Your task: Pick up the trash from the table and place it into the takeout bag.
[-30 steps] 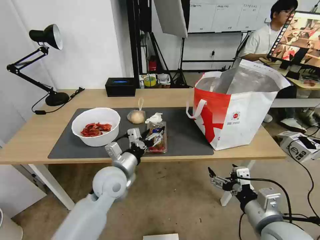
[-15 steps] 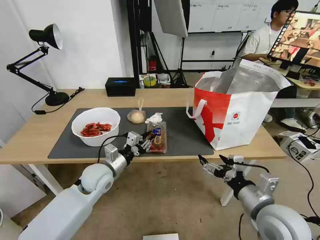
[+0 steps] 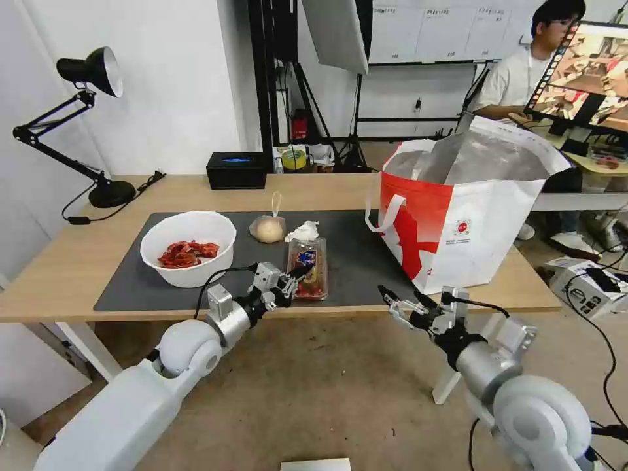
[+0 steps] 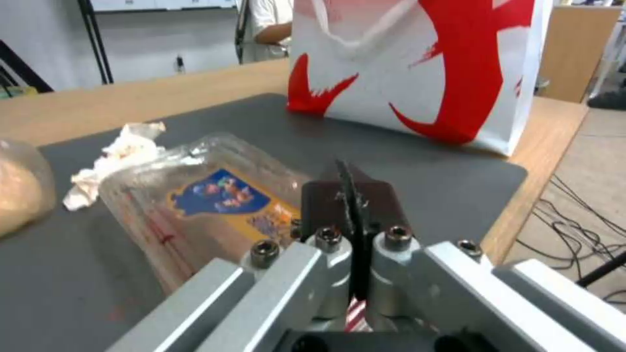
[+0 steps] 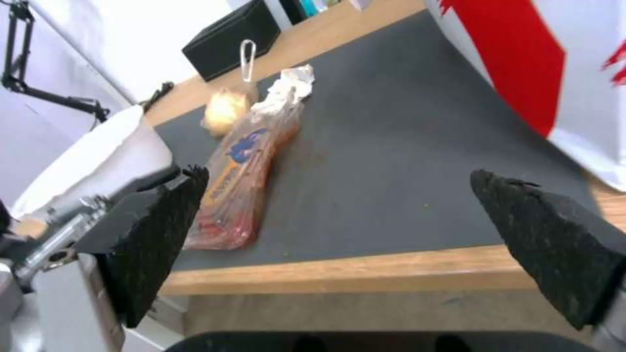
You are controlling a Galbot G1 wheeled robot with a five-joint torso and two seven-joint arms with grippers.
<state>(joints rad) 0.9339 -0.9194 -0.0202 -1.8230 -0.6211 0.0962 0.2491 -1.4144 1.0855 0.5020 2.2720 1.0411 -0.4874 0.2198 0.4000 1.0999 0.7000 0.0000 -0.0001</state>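
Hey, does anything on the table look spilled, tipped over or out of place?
Nothing looks spilled or tipped. The white bowl, knotted clear bag, crumpled tissue and clear plastic tray sit on the dark mat; the takeout bag stands upright, its mouth open.

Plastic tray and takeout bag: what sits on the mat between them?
Nothing. In the head view, bare dark mat runs from the plastic tray to the takeout bag; the right wrist view shows that stretch bare too.
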